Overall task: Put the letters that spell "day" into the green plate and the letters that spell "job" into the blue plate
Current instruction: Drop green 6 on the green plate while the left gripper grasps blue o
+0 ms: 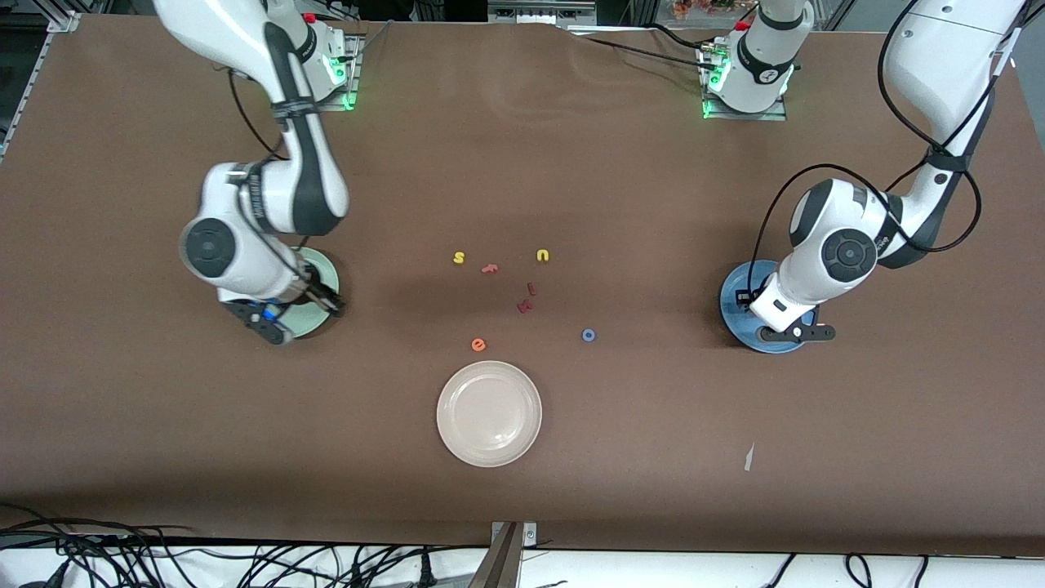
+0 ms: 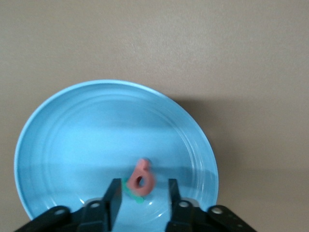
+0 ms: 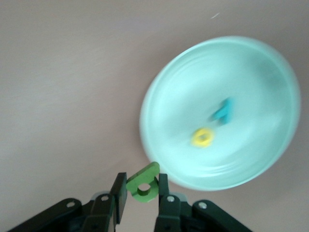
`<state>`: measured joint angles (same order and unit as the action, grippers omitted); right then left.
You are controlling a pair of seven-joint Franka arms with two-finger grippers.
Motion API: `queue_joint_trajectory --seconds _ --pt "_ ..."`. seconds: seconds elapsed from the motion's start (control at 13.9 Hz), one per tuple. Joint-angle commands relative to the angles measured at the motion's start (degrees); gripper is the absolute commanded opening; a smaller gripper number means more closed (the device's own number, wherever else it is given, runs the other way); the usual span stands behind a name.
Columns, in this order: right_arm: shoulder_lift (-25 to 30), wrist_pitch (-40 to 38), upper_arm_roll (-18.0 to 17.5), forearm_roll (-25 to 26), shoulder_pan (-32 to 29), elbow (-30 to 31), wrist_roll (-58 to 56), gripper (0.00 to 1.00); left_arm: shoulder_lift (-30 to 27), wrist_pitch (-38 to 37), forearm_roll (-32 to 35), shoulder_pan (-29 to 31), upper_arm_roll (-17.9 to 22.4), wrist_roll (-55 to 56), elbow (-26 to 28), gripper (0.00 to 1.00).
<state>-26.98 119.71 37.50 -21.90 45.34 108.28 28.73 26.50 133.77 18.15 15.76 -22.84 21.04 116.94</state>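
From the front, the right gripper (image 1: 326, 302) hangs over the green plate (image 1: 320, 265) at the right arm's end of the table, the wrist covering most of the plate, while the left gripper (image 1: 747, 298) hangs over the blue plate (image 1: 735, 286) at the left arm's end; neither gripper's fingers can be made out here. Between the two plates, loose on the brown table (image 1: 653, 457), lie a yellow "s" (image 1: 459, 258), a salmon letter (image 1: 490, 268), a yellow "u" (image 1: 543, 256), two dark red letters (image 1: 528, 297), an orange "e" (image 1: 478, 345) and the blue ring "o" (image 1: 589, 335) – the "o" sits nearer the blue plate than the "e" does. A cream-white plate (image 1: 489, 413) lies nearest the camera, just below the "e". In the left wrist view the blue plate (image 2: 72, 145) fills the lower left of the picture; the salmon-pink "b" (image 2: 141, 177) sits between the fingers (image 2: 113, 195), which stand apart with a gap showing on each side of it, and a teal piece (image 2: 134, 195) peeks from under the "b" on the plate. In the right wrist view the fingers (image 3: 119, 192) pinch the olive-green "d" (image 3: 144, 183) above the rim of the green plate (image 3: 251, 63) – inside that plate lie the yellow "a" (image 3: 202, 137) and the teal "y" (image 3: 223, 111), close together
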Motion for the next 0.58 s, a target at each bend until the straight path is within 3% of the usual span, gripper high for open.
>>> queue_joint_trajectory --seconds 0.0,0.14,0.22,0.29,0.36,0.43,0.5 --pt "1.84 0.87 2.75 -0.95 0.19 6.93 -10.6 0.0 -2.07 -7.18 -1.86 -0.81 -1.41 1.1 -4.76 1.0" --pt "1.84 4.54 2.76 -1.04 0.1 12.63 -12.89 0.0 -1.63 -8.7 -7.4 -3.26 -1.76 2.68 -8.38 1.0" --pt "1.93 6.83 2.84 -1.04 0.1 15.09 -13.51 0.07 -0.75 -8.71 -9.69 -5.11 -1.76 4.52 -9.79 1.0" --pt "1.84 7.81 3.28 -1.04 0.02 15.73 -13.69 0.34 0.39 -8.71 -10.41 -7.56 -1.76 7.41 -11.28 1.0" --pt "1.84 7.3 3.46 -1.04 -0.42 15.3 -13.87 0.76 1.96 -8.71 -10.41 -10.28 -1.68 11.61 -13.3 1.0" --pt "2.45 6.51 3.46 -1.04 -0.25 14.6 -13.44 1.0 4.07 -8.71 -10.33 -13.09 -1.76 15.74 -16.1 1.0" --pt "3.59 3.19 3.37 -1.04 -0.25 12.42 -12.74 1.0 6.26 -8.71 -10.33 -15.82 -1.68 19.79 -18.83 1.0"
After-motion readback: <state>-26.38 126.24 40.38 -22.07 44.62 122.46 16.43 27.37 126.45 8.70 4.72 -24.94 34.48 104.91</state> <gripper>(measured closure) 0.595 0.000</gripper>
